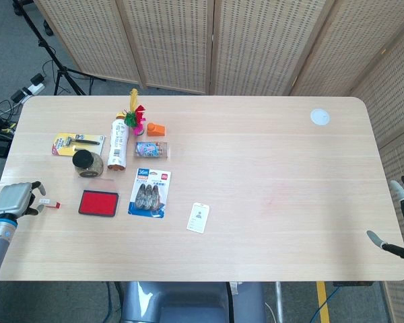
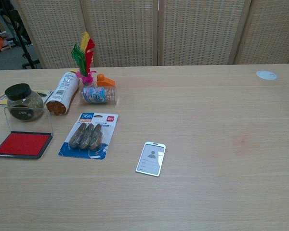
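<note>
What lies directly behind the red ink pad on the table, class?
Behind the red ink pad stands its raised clear lid, and just beyond it a round glass jar with a black cap. The jar's base is seen only through the lid, but its dark, grainy contents show above it.

1 jar (image 1: 87, 163), 1 bottle (image 1: 118, 140), 1 ink pad (image 1: 98, 202), 1 badge (image 1: 198, 217), 2 hands (image 1: 12, 200).

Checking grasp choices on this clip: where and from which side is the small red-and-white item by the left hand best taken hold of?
Probably a pinch across its short width from above. The small red-and-white item lies flat on the table, so there is no side wall to wrap, and it shows only in the head view. The left hand sits just off its white end, while the red ink pad lies apart on the other side.
</note>
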